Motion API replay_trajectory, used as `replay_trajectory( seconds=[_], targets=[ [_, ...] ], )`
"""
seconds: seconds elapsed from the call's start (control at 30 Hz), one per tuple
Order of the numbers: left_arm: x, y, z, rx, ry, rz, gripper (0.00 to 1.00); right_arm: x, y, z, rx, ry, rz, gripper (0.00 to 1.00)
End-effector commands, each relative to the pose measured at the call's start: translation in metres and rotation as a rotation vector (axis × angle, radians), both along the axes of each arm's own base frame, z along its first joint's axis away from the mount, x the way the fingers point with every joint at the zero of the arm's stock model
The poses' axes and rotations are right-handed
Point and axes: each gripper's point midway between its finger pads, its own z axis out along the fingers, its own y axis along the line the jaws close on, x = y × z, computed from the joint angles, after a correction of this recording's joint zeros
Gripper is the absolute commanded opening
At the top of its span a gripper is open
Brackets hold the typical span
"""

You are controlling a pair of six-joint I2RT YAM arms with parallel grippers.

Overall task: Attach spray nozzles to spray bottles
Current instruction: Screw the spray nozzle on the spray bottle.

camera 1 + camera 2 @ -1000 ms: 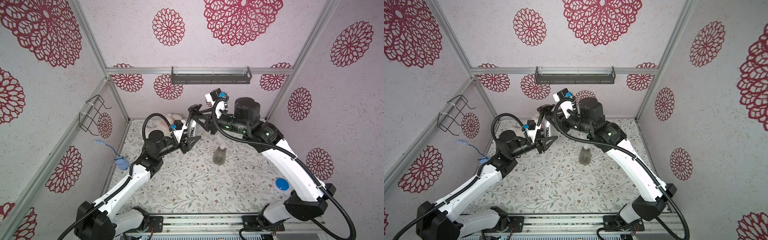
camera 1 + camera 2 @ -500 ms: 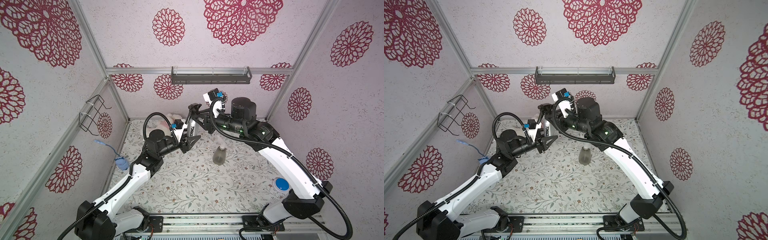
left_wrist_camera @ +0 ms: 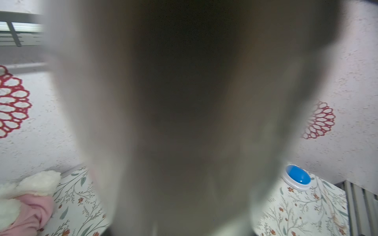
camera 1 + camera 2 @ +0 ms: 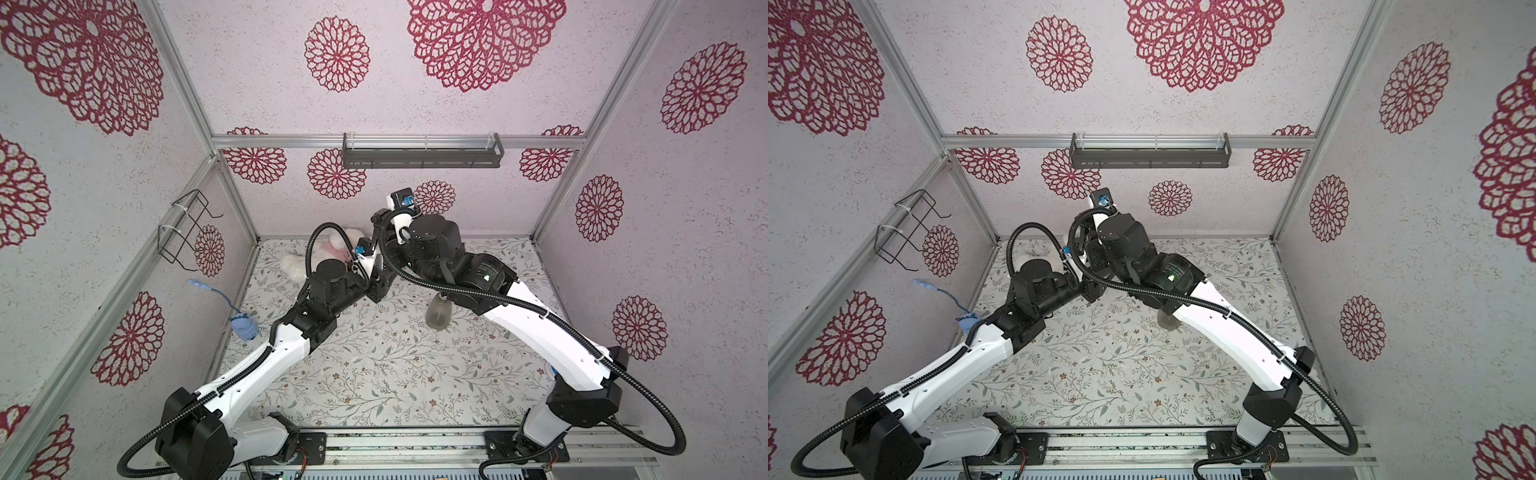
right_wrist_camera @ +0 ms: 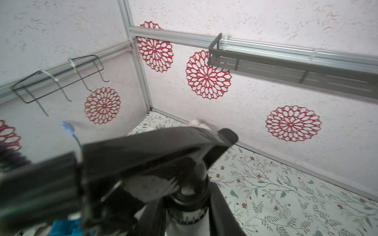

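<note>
The silver spray bottle (image 5: 187, 226) is held off the table by my left gripper (image 4: 376, 293), which is shut on its body. In the left wrist view that bottle (image 3: 184, 122) fills the picture as a grey blur. The black spray nozzle (image 5: 155, 151) sits on the bottle's neck. My right gripper (image 5: 188, 204) is shut on the nozzle's screw collar (image 5: 188, 201), one finger (image 5: 223, 214) on each side. In a top view the right gripper (image 4: 380, 249) hangs just above the left one. The smoky spray bottle (image 4: 437, 316) stands upright on the mat, partly under the right arm.
A white and pink plush toy (image 4: 332, 249) lies at the back of the mat. A blue button (image 3: 297, 177) sits near the right wall and a small blue object (image 4: 243, 328) by the left wall. A dark shelf (image 4: 422, 151) and a wire rack (image 4: 187, 228) hang on the walls.
The right arm has swung left over the left gripper, and its jaws have narrowed on the nozzle's collar. The left arm and the smoky bottle have stayed put.
</note>
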Motion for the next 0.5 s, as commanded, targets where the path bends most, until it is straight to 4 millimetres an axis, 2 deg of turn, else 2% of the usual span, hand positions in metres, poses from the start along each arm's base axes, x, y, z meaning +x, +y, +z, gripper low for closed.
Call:
replay_trajectory(
  seconds=[0.0, 0.2, 0.3, 0.47],
  targets=[
    [-0.007, -0.006, 0.046, -0.026, -0.181, 0.014, 0.00, 0.013, -0.018, -0.008, -0.073, -0.039, -0.186, 0.15],
    [0.004, 0.005, 0.046, -0.015, -0.189, 0.128, 0.00, 0.012, -0.011, -0.013, -0.078, -0.045, -0.215, 0.17],
    [0.004, 0.007, 0.043, -0.008, -0.183, 0.137, 0.00, 0.005, -0.002, -0.010, -0.040, -0.031, -0.138, 0.25],
    [-0.003, 0.005, 0.041, -0.021, -0.179, 0.081, 0.00, -0.022, -0.008, 0.014, 0.054, -0.047, 0.011, 0.56]
  ],
)
